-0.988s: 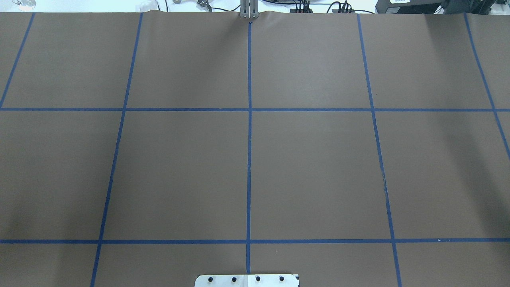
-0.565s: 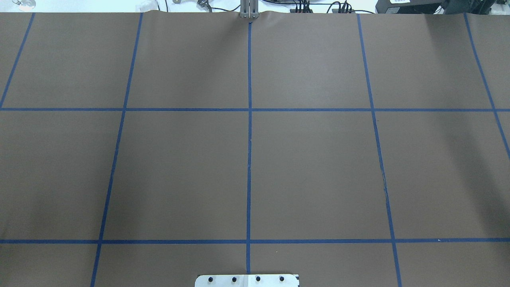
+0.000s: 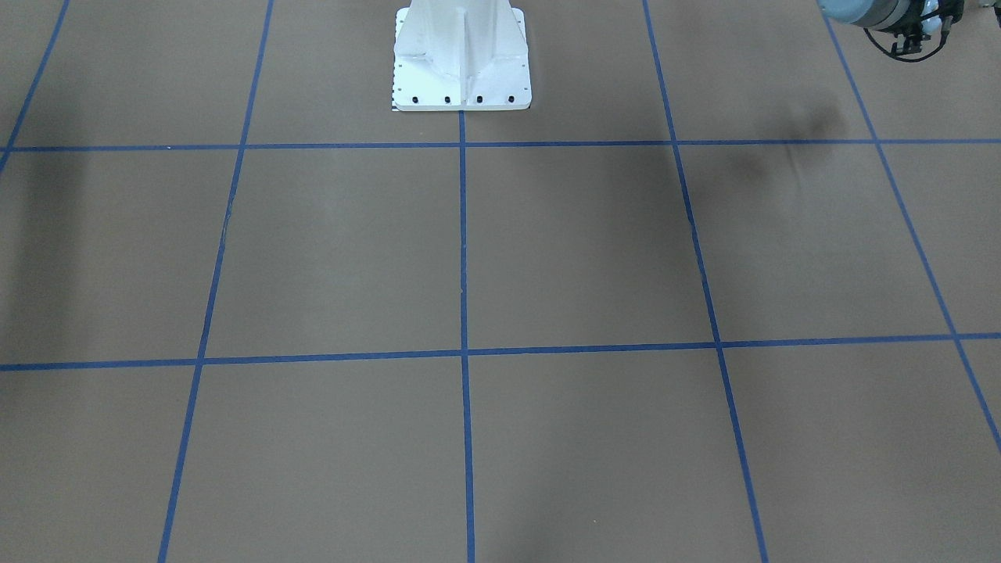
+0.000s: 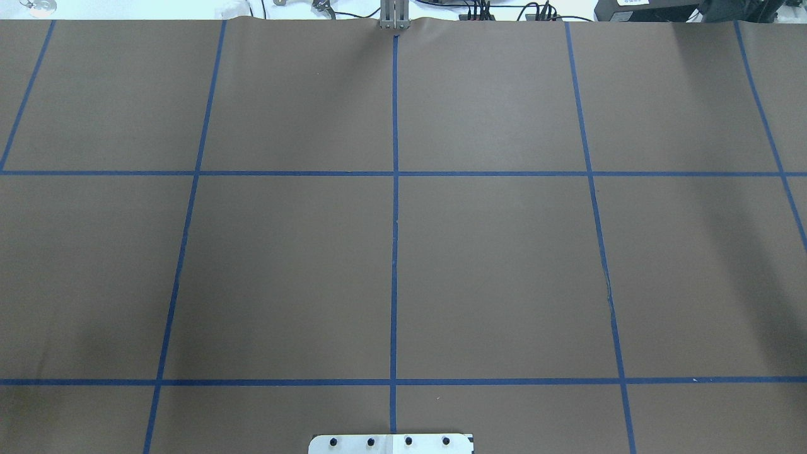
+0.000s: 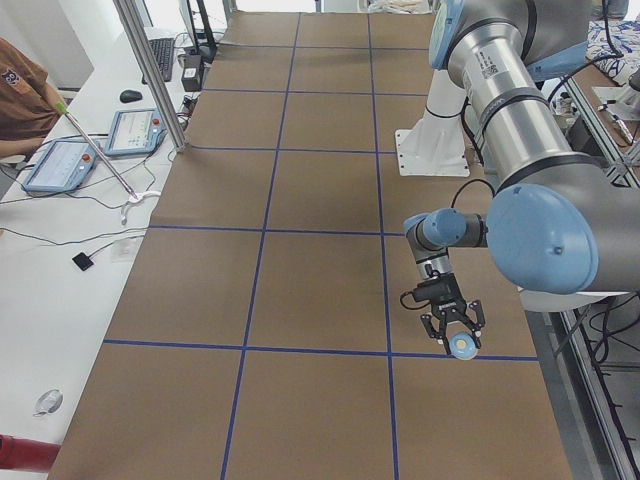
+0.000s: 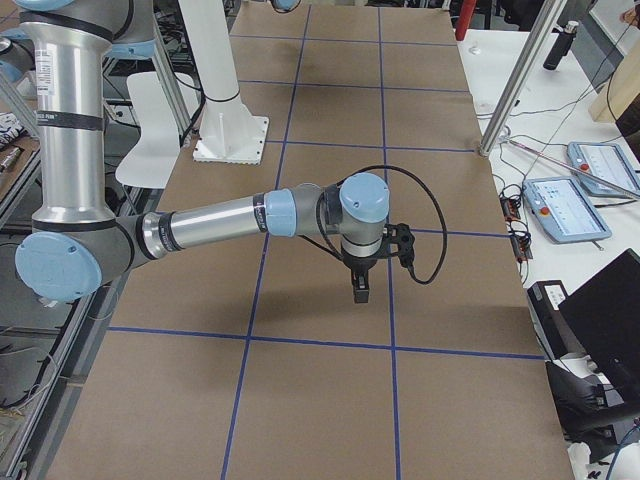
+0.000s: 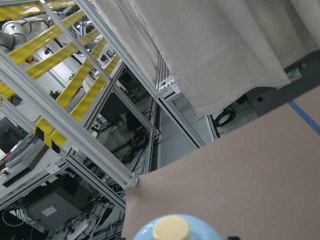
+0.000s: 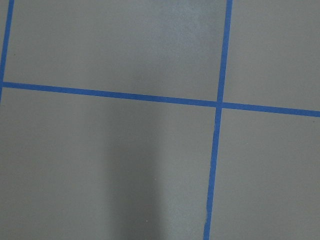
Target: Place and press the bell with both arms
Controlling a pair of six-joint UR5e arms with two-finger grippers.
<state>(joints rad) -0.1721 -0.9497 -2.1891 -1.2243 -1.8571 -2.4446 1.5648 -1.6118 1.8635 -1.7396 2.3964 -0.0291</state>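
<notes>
Light-blue bell (image 5: 463, 346) hangs clamped in the left gripper (image 5: 454, 334) over the left end of the table (image 5: 300, 280) (not yet set down). The right gripper (image 6: 360, 293) hovers well to its right, mid-table; whether its jaws are parted I cannot tell.

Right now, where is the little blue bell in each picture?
Front-facing: not in it.
Overhead: not in it.
Exterior left: the bell is lower right of middle.
Exterior right: not in it.
Left wrist: at the bottom edge, cream button showing.
Right wrist: not in it.
Shared landmark: the white pedestal, seen in all four exterior views.
</notes>
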